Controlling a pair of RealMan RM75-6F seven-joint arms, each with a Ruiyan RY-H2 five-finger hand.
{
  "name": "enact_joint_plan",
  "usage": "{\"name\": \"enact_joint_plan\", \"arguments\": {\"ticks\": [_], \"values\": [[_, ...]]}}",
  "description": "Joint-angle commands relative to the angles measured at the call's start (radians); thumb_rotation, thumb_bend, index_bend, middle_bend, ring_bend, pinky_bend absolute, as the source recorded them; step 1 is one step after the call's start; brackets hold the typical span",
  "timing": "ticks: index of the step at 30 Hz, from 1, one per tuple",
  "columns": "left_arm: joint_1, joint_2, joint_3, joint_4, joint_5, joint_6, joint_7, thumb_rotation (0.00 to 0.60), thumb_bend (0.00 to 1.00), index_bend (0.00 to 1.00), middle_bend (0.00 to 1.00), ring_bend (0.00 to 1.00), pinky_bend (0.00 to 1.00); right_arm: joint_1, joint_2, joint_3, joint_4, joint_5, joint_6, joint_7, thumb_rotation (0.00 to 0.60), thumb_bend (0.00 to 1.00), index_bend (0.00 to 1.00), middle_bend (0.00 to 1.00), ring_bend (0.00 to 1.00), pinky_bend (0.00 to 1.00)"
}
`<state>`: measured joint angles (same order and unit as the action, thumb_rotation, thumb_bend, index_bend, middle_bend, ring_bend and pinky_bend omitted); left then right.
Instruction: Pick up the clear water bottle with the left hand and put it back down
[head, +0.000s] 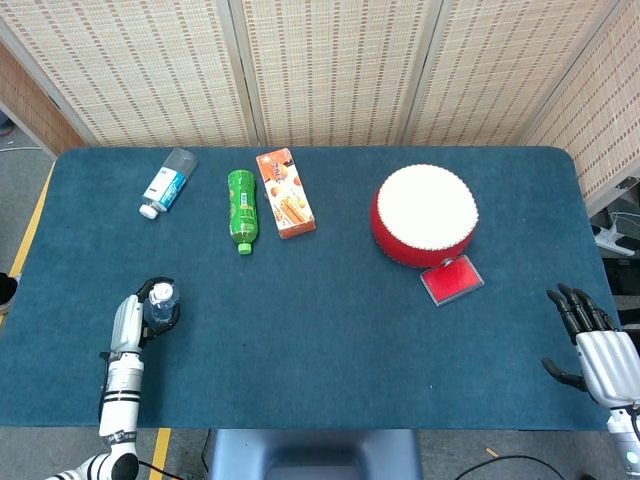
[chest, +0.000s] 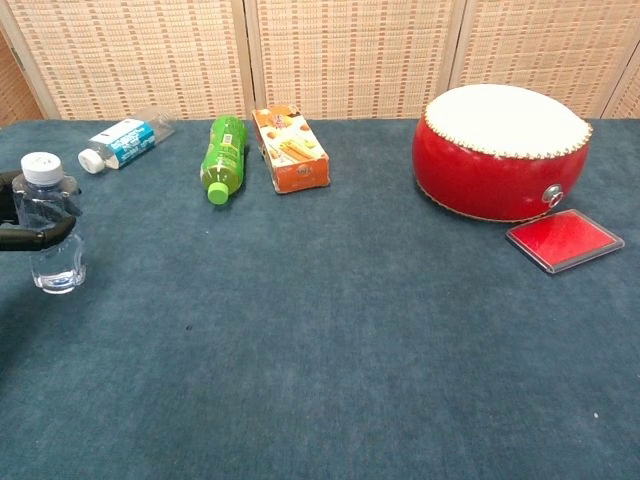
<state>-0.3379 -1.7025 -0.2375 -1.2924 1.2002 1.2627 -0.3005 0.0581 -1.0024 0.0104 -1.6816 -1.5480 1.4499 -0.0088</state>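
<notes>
Item, as I saw it from the operator's station: a wide table covered in dark teal felt-like cloth (head: 330, 330), rounded at its far corners. Behind it stood a folding screen of woven tan wicker panels (head: 330, 70) set in pale frames, running the table's full width; I saw the same screen in the chest view. Grey floor (head: 20, 190) showed at the left, with a yellow tape line (head: 35, 220) along the table's edge. Light was even and soft.
</notes>
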Motion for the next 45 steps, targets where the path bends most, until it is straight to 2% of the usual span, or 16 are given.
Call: {"name": "enact_joint_plan", "arguments": {"ticks": [1,4,7,19,25,33,36,40,45], "values": [[-0.001,0.015,0.009,-0.013,0.004,-0.019,0.003,0.6,0.41,0.03,0.15,0.13,0.2,-0.001,0.001,-0.001,0.0,-0.001,0.001,0.001,0.6,0.13,0.0,0.0,0.0,0.19],[-0.001,0.027,0.01,-0.028,0.0,-0.035,0.01,0.6,0.39,0.0,0.06,0.06,0.19,0.0,0.001,-0.001,0.0,-0.001,0.0,0.001,0.6,0.13,0.0,0.0,0.0,0.19],[-0.002,0.037,0.005,-0.038,0.003,-0.037,0.01,0.6,0.39,0.0,0.01,0.02,0.18,0.001,0.001,-0.001,0.0,-0.001,-0.002,0.001,0.6,0.13,0.0,0.0,0.0,0.19],[0.003,0.132,-0.044,-0.124,0.008,-0.009,0.019,0.6,0.38,0.0,0.0,0.0,0.16,0.006,0.001,-0.002,-0.004,0.008,-0.018,-0.013,0.6,0.13,0.0,0.0,0.0,0.19],[0.01,0.195,-0.048,-0.181,0.039,0.017,0.037,0.6,0.38,0.0,0.0,0.0,0.16,0.007,0.004,0.0,-0.008,0.012,-0.017,-0.011,0.6,0.13,0.0,0.0,0.0,0.19],[0.044,0.366,0.025,-0.243,0.164,0.055,0.118,0.6,0.37,0.01,0.0,0.0,0.16,0.01,0.003,0.006,-0.008,0.02,-0.021,-0.01,0.6,0.13,0.0,0.0,0.0,0.19],[0.063,0.436,0.055,-0.249,0.191,0.062,0.149,0.6,0.37,0.04,0.02,0.01,0.16,0.012,0.002,0.005,-0.011,0.022,-0.027,-0.017,0.6,0.13,0.0,0.0,0.0,0.19],[0.092,0.508,0.109,-0.232,0.217,0.068,0.255,0.6,0.37,0.12,0.07,0.04,0.16,0.012,0.0,0.005,-0.012,0.023,-0.026,-0.023,0.6,0.13,0.0,0.0,0.0,0.19],[0.132,0.513,0.173,-0.198,0.232,0.081,0.36,0.6,0.37,0.14,0.09,0.05,0.16,0.014,-0.005,0.007,-0.015,0.035,-0.032,-0.036,0.6,0.13,0.0,0.0,0.0,0.19]]}}
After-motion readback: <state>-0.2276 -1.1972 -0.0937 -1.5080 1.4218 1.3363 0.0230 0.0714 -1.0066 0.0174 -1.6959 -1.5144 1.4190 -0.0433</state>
